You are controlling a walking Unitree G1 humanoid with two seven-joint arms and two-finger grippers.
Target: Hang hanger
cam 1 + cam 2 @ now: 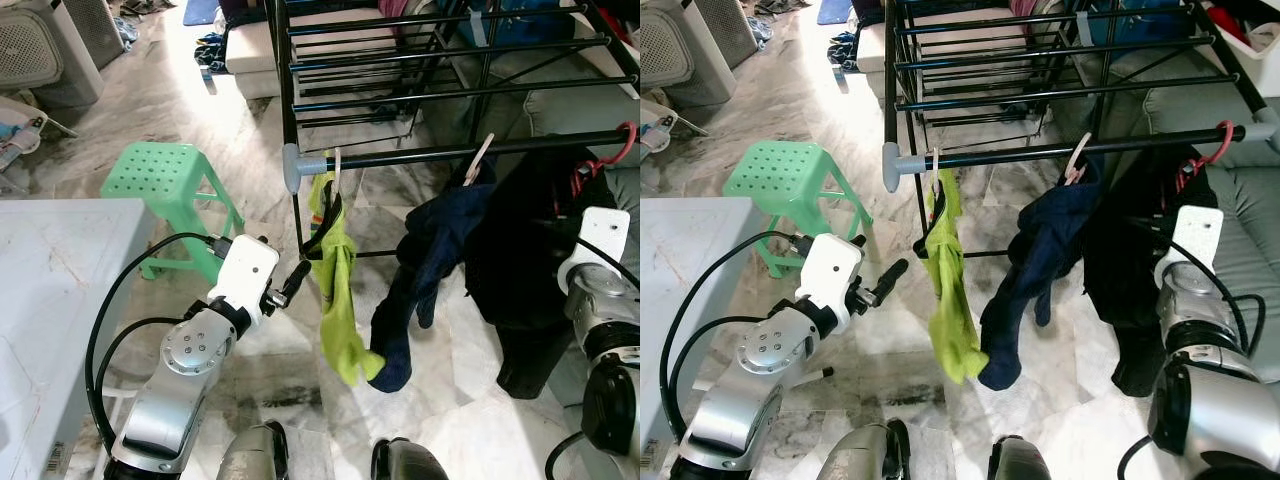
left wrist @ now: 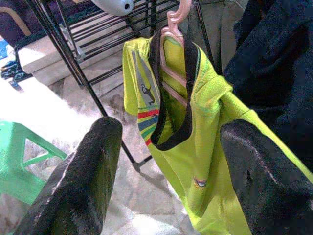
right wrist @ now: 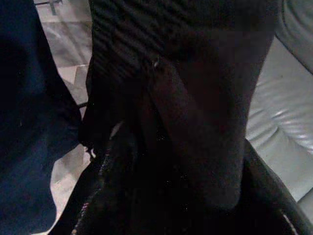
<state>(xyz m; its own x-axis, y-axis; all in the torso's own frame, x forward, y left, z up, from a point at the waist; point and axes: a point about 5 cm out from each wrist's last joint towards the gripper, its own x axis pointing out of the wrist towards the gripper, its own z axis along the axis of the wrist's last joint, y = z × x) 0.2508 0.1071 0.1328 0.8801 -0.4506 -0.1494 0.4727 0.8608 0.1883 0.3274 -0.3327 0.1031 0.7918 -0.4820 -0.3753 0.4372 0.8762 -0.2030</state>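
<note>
Pink hanger (image 2: pixel 172 29) with yellow-green shirt (image 1: pixel 338 290) already hooked on rack rail (image 1: pixel 450 152). Left gripper (image 2: pixel 166 161) near it, jaws wide, holding nothing — likely just released. Right gripper's jaws: cannot tell.

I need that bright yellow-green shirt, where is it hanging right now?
The yellow-green shirt hangs on a pink hanger at the left end of the drying rack's front rail, beside the navy garment and just ahead of the left gripper.

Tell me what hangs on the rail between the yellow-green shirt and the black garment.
A navy garment on a pale hanger, seen in the left eye view, between yellow-green shirt and black garment.
</note>
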